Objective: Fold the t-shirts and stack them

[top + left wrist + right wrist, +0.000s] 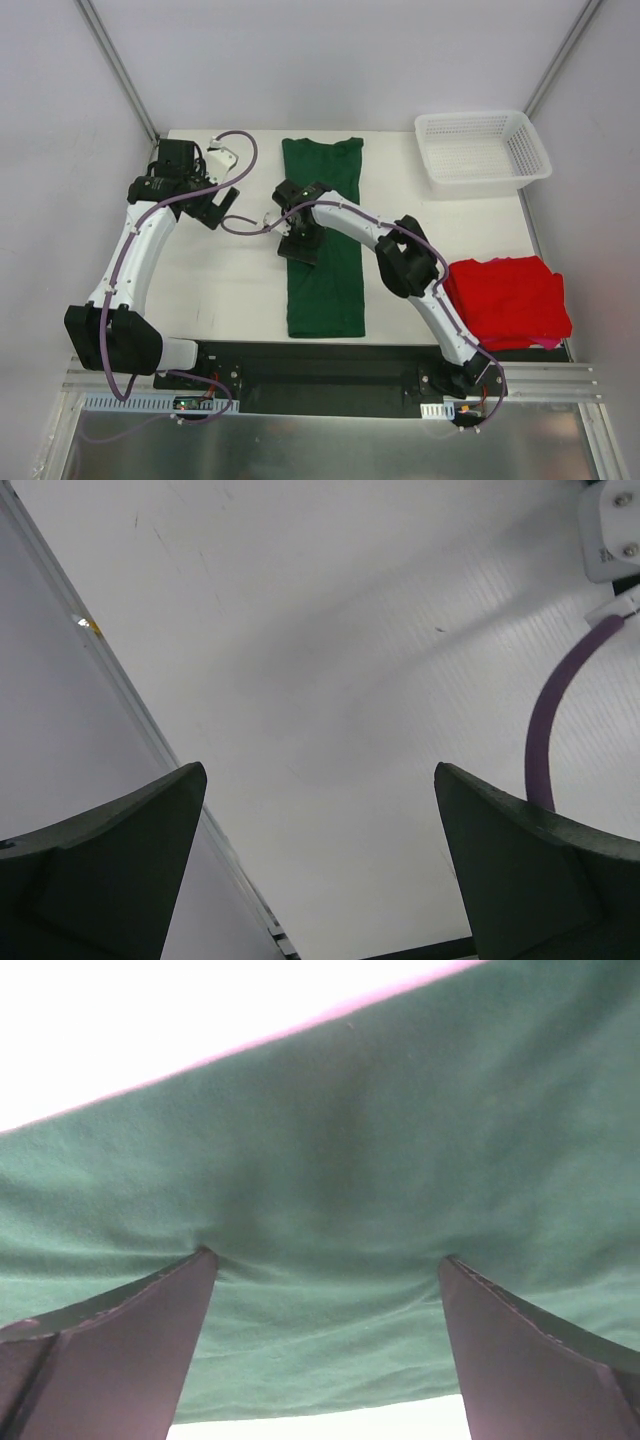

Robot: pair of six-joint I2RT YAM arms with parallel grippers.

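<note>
A dark green t-shirt point(323, 270) lies in a long narrow strip down the middle of the table, its sides folded in. My right gripper point(301, 243) is open over its left half, both fingertips pressed down into the green cloth point(330, 1190), which dimples around them. A bright red t-shirt point(508, 300) lies folded near the table's front right edge. My left gripper point(216, 208) hangs open over bare table to the left of the green shirt, nothing between its fingers point(120, 850).
A white mesh basket point(482, 150) stands at the back right corner. A purple cable point(555, 710) loops between the two arms. White walls close in the table point(230, 290) on the left and right.
</note>
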